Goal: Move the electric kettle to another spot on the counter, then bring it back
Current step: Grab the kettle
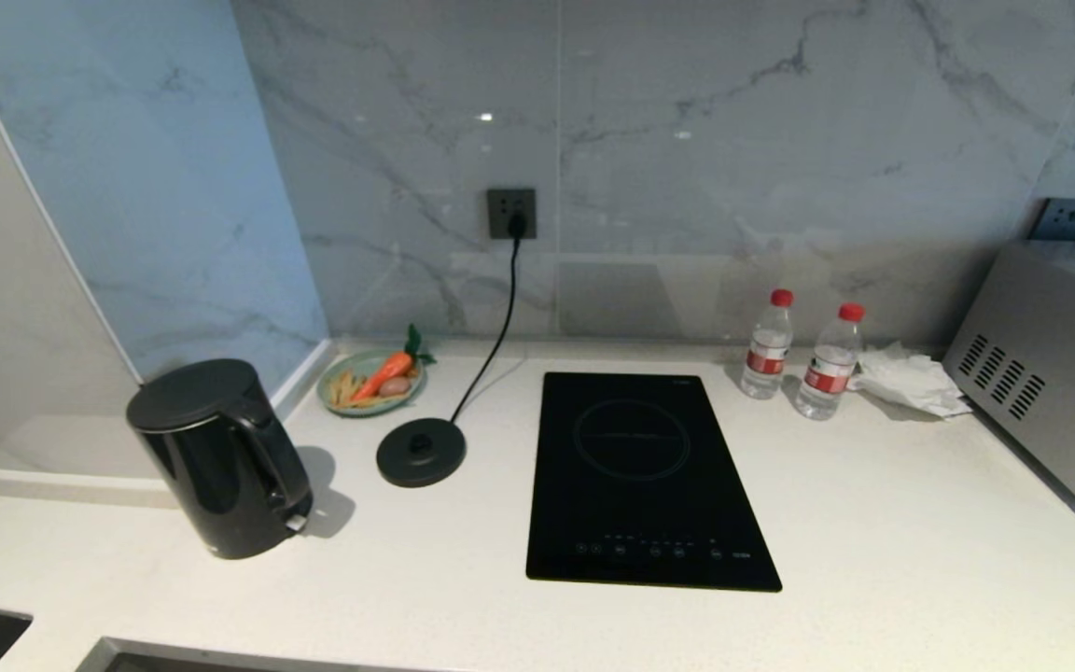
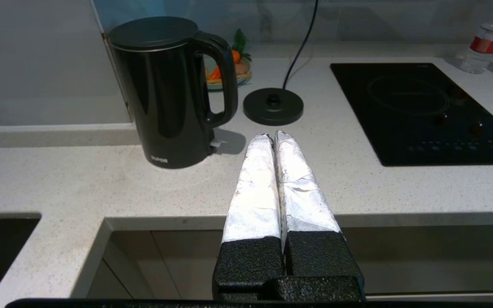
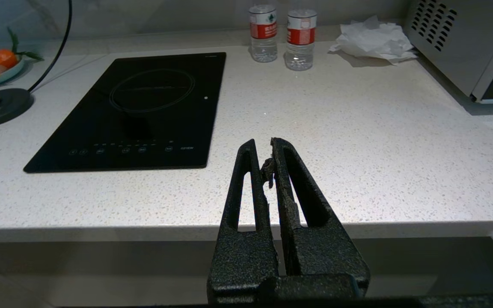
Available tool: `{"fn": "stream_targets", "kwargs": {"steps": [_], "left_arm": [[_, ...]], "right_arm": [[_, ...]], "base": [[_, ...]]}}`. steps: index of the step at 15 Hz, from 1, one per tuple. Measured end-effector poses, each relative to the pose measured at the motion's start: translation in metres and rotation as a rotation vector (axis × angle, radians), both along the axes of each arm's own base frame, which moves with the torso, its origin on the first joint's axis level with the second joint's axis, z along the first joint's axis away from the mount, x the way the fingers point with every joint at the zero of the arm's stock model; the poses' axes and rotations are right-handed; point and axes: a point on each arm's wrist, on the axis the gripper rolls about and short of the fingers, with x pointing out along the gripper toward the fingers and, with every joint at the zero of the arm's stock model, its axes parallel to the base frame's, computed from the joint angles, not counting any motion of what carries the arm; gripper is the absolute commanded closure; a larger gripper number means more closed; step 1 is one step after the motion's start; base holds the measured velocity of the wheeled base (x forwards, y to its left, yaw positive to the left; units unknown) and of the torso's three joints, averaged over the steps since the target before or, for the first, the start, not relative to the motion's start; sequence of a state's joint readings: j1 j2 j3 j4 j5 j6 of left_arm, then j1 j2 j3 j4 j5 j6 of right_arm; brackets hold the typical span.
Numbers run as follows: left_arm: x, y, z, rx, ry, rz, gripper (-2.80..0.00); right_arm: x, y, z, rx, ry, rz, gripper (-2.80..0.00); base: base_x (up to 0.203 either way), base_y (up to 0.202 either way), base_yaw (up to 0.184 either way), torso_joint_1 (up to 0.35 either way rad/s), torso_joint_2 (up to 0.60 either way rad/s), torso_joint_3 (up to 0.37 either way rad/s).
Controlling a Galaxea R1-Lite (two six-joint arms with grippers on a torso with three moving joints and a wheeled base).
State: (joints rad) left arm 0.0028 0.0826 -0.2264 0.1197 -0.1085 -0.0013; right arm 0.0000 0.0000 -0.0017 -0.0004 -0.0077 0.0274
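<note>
counter (image 1: 873,523): white speckled stone worktop, runs full width under a grey-veined marble wall (image 1: 687,112); we see everything else resting on it.
microwave (image 1: 1051,373): grey box w/ vent slots, far right end of counter, partly cut off by the frame edge.
hob (image 1: 645,476): flat black glass panel set in mid counter, ring mark + touch controls on near edge; nothing on it.
electric kettle (image 1: 220,457): glossy black jug, upright, lid shut, on the counter's left end close to the side wall. Handle faces the hob side, small grey switch at its foot. Off its base; contents hidden, can't tell if filled.
base disc (image 1: 421,452): round black pad, bare, between kettle and hob, near kettle but apart. Cord (image 1: 500,317) runs from it up to a wall socket (image 1: 511,213).
plate (image 1: 351,403): small greenish dish behind the disc, by the back wall. Holds a carrot (image 1: 385,373) w/ green top, a pale roundish item and some yellowish strips; we can't ID those further.
bottles (image 1: 767,345): two clear water btls, red caps + red labels, upright, side by side right of hob at the back; liquid level unclear.
tissue (image 1: 906,378): crumpled white paper just right of the btls, before the microwave.
left gripper (image 2: 272,136): not in head view; in wrist view foil-wrapped fingers pressed together, holding nothing, over the counter's front edge, pointing at the gap betw kettle and disc, apart from both.
right gripper (image 3: 263,147): also out of head view; black fingers nearly together at the tips, empty, over front edge to the right of hob.
</note>
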Motion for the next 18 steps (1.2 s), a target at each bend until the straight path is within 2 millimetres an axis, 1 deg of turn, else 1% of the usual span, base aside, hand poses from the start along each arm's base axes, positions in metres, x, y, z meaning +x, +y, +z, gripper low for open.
{"fn": "stream_targets", "kwargs": {"steps": [4,7,10,13,16,18], "left_arm": [[0.017,-0.001,0.019,0.0,0.005,-0.045,0.0],[0.038,-0.001,0.031,-0.003,0.021,-0.048,0.0],[0.061,-0.001,0.038,-0.019,0.052,-0.048,0.0],[0.083,-0.001,0.04,-0.028,0.074,-0.047,0.0],[0.1,-0.001,0.038,-0.06,0.09,-0.043,0.0],[0.108,0.0,0.035,-0.09,0.119,-0.036,0.0]], "right_arm": [[0.0,0.0,0.0,0.0,0.0,0.0,0.0],[0.0,0.0,0.0,0.0,0.0,0.0,0.0],[0.0,0.0,0.0,0.0,0.0,0.0,0.0],[0.0,0.0,0.0,0.0,0.0,0.0,0.0],[0.0,0.0,0.0,0.0,0.0,0.0,0.0],[0.0,0.0,0.0,0.0,0.0,0.0,0.0]], "base": [[0.0,0.0,0.0,0.0,0.0,0.0],[0.0,0.0,0.0,0.0,0.0,0.0],[0.0,0.0,0.0,0.0,0.0,0.0],[0.0,0.0,0.0,0.0,0.0,0.0],[0.0,0.0,0.0,0.0,0.0,0.0],[0.0,0.0,0.0,0.0,0.0,0.0]]}}
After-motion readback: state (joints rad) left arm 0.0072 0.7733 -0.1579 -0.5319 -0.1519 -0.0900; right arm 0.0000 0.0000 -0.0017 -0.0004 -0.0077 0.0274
